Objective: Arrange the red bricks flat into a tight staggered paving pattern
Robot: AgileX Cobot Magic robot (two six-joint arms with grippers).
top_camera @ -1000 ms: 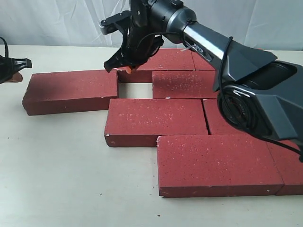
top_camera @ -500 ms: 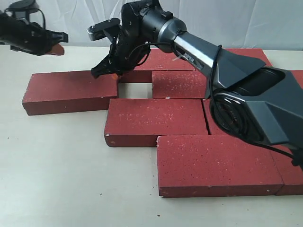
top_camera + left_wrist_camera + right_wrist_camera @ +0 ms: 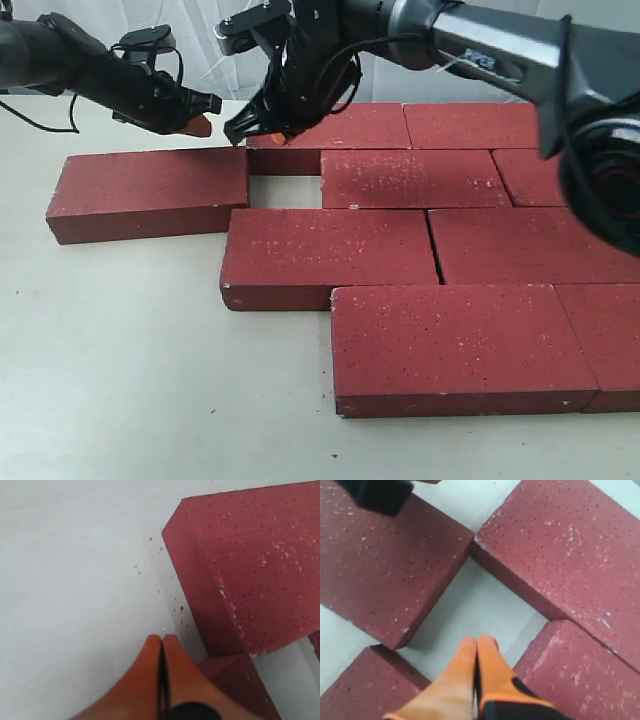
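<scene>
The red bricks (image 3: 330,255) lie flat on the pale bench (image 3: 120,380), packed in staggered rows that fill the right side from near edge to far. One outlying brick (image 3: 150,190) lies to the left of the second row from the far side, parted from that row's next brick by a small square gap (image 3: 285,190) where the bench shows. The right fingers (image 3: 470,670) are pressed fully together with nothing between them and hang just above the far edge of that gap, over the corners of the bricks around it. The left fingers (image 3: 202,126), also shut tight and empty, hover over the bench just beyond the far right corner of the outlying brick, close beside the right fingers.
</scene>
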